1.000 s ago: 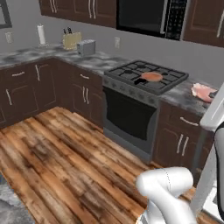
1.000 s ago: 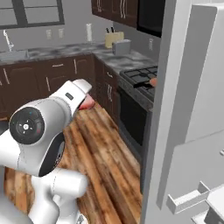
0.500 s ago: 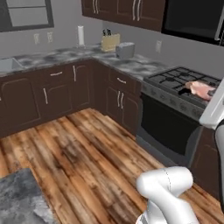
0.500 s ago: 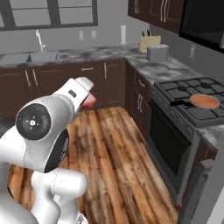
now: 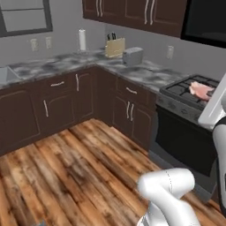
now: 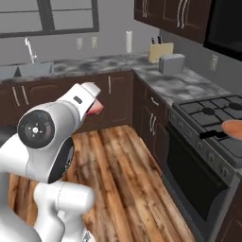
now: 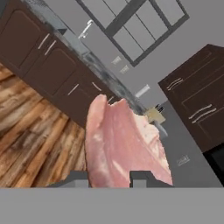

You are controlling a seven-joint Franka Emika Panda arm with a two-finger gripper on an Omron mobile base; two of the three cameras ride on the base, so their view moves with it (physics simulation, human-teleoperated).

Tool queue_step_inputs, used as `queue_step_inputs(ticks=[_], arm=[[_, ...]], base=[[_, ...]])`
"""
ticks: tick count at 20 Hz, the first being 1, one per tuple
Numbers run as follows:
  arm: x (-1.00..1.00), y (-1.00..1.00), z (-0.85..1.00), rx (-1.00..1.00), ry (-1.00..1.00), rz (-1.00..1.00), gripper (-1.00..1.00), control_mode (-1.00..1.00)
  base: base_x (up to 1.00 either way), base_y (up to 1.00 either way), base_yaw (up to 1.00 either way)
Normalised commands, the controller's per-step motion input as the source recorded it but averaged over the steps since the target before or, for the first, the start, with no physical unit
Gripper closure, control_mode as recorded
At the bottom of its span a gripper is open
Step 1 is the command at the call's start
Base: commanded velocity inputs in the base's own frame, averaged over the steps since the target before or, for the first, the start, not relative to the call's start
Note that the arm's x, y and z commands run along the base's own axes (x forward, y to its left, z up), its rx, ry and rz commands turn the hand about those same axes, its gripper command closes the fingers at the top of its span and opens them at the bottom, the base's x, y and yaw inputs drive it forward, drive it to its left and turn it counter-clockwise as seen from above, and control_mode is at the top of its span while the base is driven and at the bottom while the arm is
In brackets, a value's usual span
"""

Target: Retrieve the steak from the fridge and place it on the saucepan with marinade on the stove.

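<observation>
My gripper (image 7: pixel 109 179) is shut on the steak (image 7: pixel 122 144), a flat pinkish-red slab with paler streaks that stands up between the two fingertips in the hand view. The steak (image 6: pixel 97 108) peeks out past the white hand in the right base view. Seen from the left base camera, the steak (image 5: pixel 201 90) hangs in front of the stove (image 5: pixel 183 90). The saucepan (image 6: pixel 234 128), orange-brown with marinade inside, sits on the stove (image 6: pixel 208 118) at the right edge, its dark handle pointing left. The fridge is out of view.
An L-shaped grey marble counter (image 6: pixel 184 85) over dark cabinets runs along the back and right. On it stand a toaster (image 6: pixel 171 63), a knife block (image 6: pixel 160 51) and a paper towel roll (image 6: pixel 129 41). A sink faucet (image 6: pixel 29 47) is at far left. Wooden floor (image 6: pixel 123 160) lies between.
Both base views have swung, so the camera moved: the fridge door left the right view and the stove slid to the right edge. The steak stays in the gripper.
</observation>
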Motion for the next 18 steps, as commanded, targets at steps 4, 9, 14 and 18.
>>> queue_step_inputs(ticks=[4,9,14,18], arm=[[0.00,0.00,0.00,0.00,0.00,0.00,1.00,1.00],[0.00,0.00,0.00,0.00,0.00,0.00,1.00,1.00],[0.00,0.00,0.00,0.00,0.00,0.00,1.00,1.00],[0.00,0.00,0.00,0.00,0.00,0.00,1.00,1.00]], base=[[0.43,-0.07,-0.38],[0.15,-0.24,-0.46],[0.12,-0.24,-0.47],[0.17,-0.23,-0.49]])
